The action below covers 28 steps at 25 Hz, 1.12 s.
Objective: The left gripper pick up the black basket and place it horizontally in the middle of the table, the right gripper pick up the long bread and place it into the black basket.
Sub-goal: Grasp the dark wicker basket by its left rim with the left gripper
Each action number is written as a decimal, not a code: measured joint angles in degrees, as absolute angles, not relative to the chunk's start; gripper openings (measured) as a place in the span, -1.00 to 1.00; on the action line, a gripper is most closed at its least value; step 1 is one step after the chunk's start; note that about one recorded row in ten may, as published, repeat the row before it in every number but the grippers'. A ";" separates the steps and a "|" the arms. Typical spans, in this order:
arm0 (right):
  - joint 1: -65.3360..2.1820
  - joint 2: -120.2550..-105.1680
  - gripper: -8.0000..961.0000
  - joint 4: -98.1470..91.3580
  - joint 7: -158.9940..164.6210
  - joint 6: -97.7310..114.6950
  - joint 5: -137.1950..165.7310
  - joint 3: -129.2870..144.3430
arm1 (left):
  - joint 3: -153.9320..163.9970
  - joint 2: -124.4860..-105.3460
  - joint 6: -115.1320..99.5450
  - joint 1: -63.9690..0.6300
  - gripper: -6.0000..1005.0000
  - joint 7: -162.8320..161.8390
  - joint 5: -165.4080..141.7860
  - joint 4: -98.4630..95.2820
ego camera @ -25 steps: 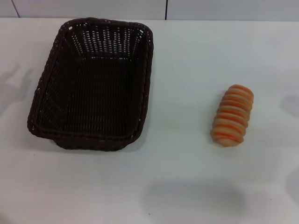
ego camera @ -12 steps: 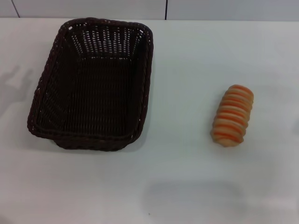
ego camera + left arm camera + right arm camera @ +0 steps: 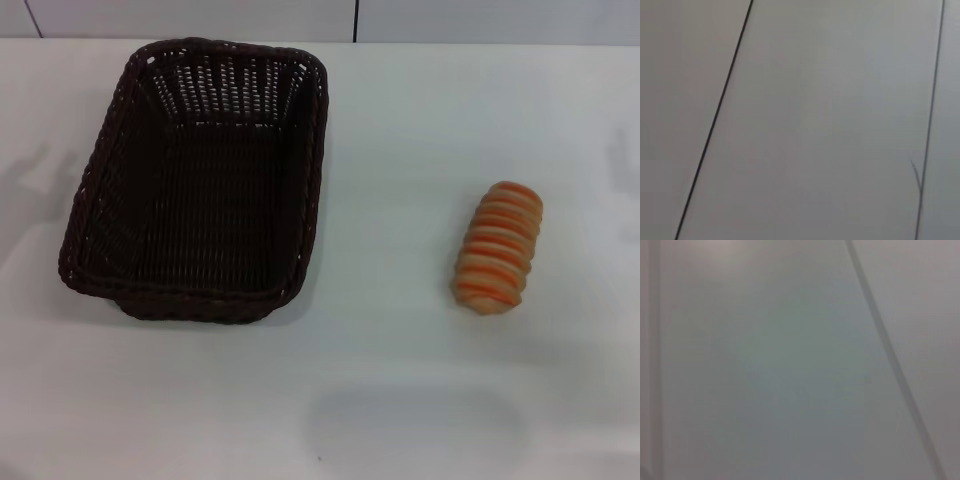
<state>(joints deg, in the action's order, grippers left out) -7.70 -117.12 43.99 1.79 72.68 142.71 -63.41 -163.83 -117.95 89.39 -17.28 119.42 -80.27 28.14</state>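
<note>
The black basket (image 3: 195, 180) stands on the left half of the white table (image 3: 400, 400), its long side running away from me, empty inside. The long bread (image 3: 497, 248) lies on the right half, also lengthwise away from me, about two thirds of a basket's width clear of the basket. Neither the left gripper nor the right gripper shows in the head view; only faint shadows fall on the table at the far left and far right edges. Both wrist views show only plain grey panels with dark seams.
A grey wall with dark vertical seams (image 3: 356, 20) runs behind the table's far edge. A soft shadow lies on the table near the front middle (image 3: 415, 425).
The basket and the bread have not moved. The faint shadows at the table's left and right edges have shifted a little towards the far side.
</note>
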 joint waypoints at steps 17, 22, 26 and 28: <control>-7.73 -116.61 0.41 41.15 6.96 75.53 148.03 -63.32 | -158.47 -118.07 87.01 -16.67 0.49 100.93 -81.44 40.40; -8.08 -116.40 0.41 41.30 7.05 74.58 148.07 -63.60 | -148.09 -118.02 75.83 -15.57 0.66 81.34 -86.68 55.56; -8.27 -116.29 0.41 41.71 7.10 73.17 148.09 -64.39 | -143.31 -117.93 71.17 -15.57 0.66 66.16 -97.54 68.22; -8.32 -116.22 0.41 41.82 7.12 72.76 148.09 -64.70 | -142.31 -117.89 71.02 -15.81 0.66 62.03 -100.93 71.74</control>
<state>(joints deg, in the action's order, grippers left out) -8.32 -116.22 41.82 7.12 72.76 148.09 -64.70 -142.31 -117.89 71.02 -15.81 62.03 -100.93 71.74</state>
